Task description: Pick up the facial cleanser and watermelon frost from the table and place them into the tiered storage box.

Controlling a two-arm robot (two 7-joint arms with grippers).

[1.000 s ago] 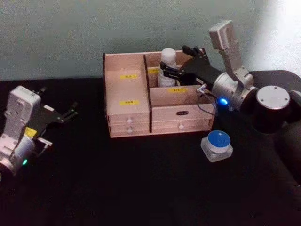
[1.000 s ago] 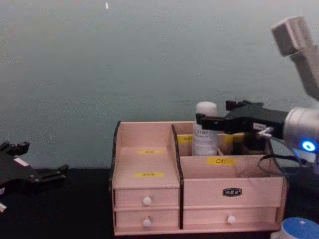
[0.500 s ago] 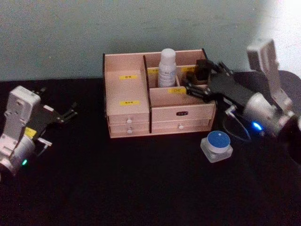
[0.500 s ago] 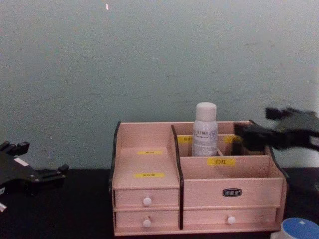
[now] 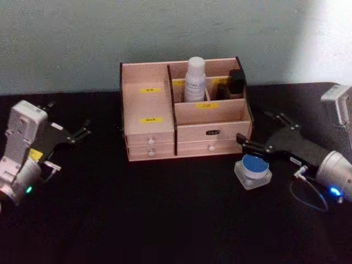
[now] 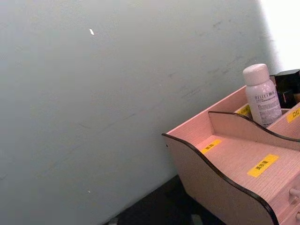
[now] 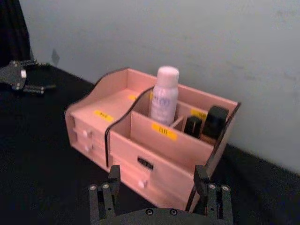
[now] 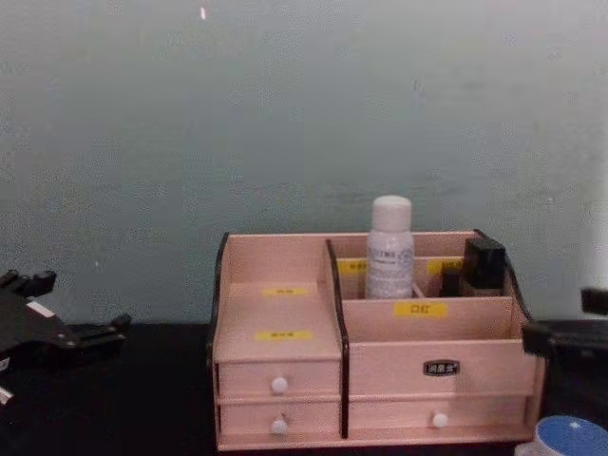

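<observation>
The facial cleanser (image 5: 195, 80) (image 8: 390, 249) (image 7: 164, 96) (image 6: 261, 96), a tall white bottle, stands upright in a back compartment of the tiered storage box (image 5: 212, 113) (image 8: 437, 328) (image 7: 89, 117) (image 6: 225, 154). The watermelon frost (image 5: 253, 170) (image 8: 570, 439), a squat jar with a blue lid, sits on the black table right of the box's front. My right gripper (image 5: 253, 127) (image 7: 157, 176) (image 8: 560, 323) hangs open and empty just behind and above the jar, apart from it. My left gripper (image 5: 69, 118) (image 8: 81, 304) rests open at the far left.
Two small dark items (image 5: 235, 82) (image 7: 213, 123) stand in the box's back right compartment. Small white-knobbed drawers (image 5: 151, 142) line the box's front. A pale wall (image 5: 165, 33) rises close behind the box. Black tabletop (image 5: 165, 209) stretches in front.
My right gripper let go of the facial cleanser, which stays in the box, and drew back down and right to the watermelon frost. The left arm has not moved.
</observation>
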